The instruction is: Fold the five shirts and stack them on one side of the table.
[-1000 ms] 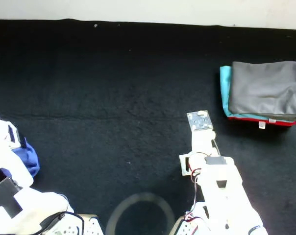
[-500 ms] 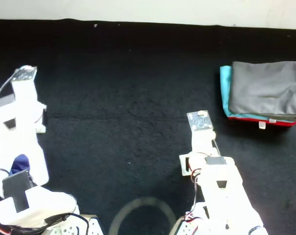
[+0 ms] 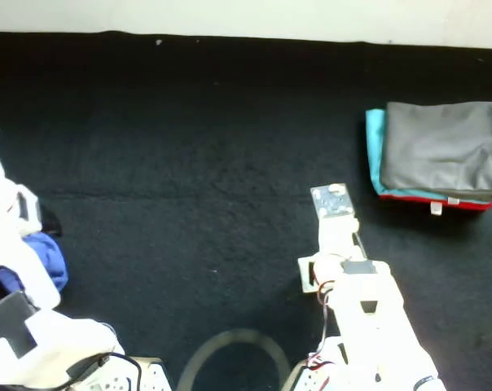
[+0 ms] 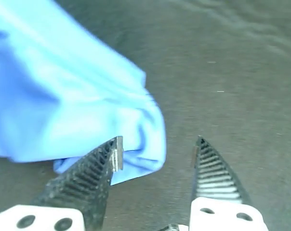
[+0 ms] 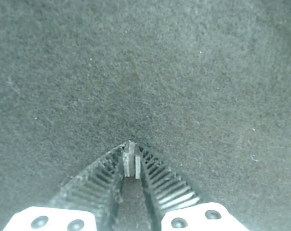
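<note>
A crumpled blue shirt (image 4: 63, 110) lies on the black cloth at the table's left edge; in the high view the blue shirt (image 3: 46, 257) peeks out beside the left arm (image 3: 14, 244). My left gripper (image 4: 157, 147) hovers open just over its bunched edge, one finger over the fabric, nothing gripped. At the far right sits a stack of folded shirts (image 3: 441, 151): grey on top, teal and red edges beneath. My right gripper (image 5: 131, 161) is shut and empty, low over bare cloth; the right arm (image 3: 352, 285) stands mid-table.
Black cloth (image 3: 197, 147) covers the whole table, with a light wall strip along the far edge. A wide stretch of bare cloth lies between the two arms and the stack.
The left arm swung out toward the far side, then came back down to the blue shirt at the left edge. The right arm and the stack have not moved.
</note>
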Tool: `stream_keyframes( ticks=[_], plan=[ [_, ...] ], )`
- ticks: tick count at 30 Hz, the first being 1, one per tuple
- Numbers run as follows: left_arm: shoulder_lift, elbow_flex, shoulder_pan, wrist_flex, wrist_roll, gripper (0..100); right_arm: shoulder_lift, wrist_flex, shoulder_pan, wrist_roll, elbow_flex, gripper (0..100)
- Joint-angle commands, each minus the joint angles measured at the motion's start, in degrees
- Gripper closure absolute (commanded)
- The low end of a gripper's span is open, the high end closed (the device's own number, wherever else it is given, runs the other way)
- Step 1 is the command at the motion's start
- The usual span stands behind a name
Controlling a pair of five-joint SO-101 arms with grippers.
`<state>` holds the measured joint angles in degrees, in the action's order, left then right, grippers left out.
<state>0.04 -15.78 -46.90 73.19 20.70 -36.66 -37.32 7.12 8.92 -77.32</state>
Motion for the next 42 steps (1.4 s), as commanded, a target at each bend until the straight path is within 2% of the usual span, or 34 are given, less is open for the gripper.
stream_keyframes(
  ticks=[1, 8, 11, 14, 15, 19, 22, 26, 29, 34, 38, 42],
  plan=[
    [5.1, 1.2, -2.8, -3.3, 3.3, 75, -0.1, 1.0, -1.1, -0.7, 0.0, 99.0],
    [22.2, 6.2, -3.0, -5.3, 4.2, 75, -0.1, 1.0, -1.1, -0.7, 0.0, 99.0],
    [23.0, 8.0, -2.3, -5.1, 4.2, 83, -0.1, 1.0, -1.1, -0.7, 0.0, 99.0],
    [23.0, 11.1, 0.1, -0.4, 3.9, 100, -0.1, 1.0, -1.1, -0.7, 0.0, 99.0],
    [23.0, 12.6, 1.3, 2.0, 2.6, 98, -0.1, 1.0, -1.1, -0.7, 0.0, 99.0],
    [21.9, 20.4, 6.5, 9.8, -2.5, 99, 0.0, 1.0, -1.1, -0.7, 0.0, 99.0],
    [18.2, 26.8, 13.4, 16.0, -5.9, 99, 0.0, 1.0, -1.1, -0.7, 0.0, 99.0],
    [10.8, 34.1, 26.8, 22.7, -9.6, 99, 0.0, 1.0, -1.1, -0.8, 0.0, 99.0],
    [4.9, 37.8, 39.5, 23.5, -12.5, 99, 0.0, 1.0, -1.1, -0.8, 0.0, 99.0],
    [0.0, 42.9, 59.5, 22.5, -12.7, 99, 0.0, 1.0, -1.1, -0.8, 0.0, 99.0],
    [0.7, 43.6, 65.9, 21.1, -12.7, 98, 0.0, 1.0, -1.1, -0.8, 0.0, 99.0],
    [4.6, 42.8, 65.7, 21.6, -12.7, 84, 0.0, 1.0, -1.1, -0.8, 0.0, 99.0]
  ],
)
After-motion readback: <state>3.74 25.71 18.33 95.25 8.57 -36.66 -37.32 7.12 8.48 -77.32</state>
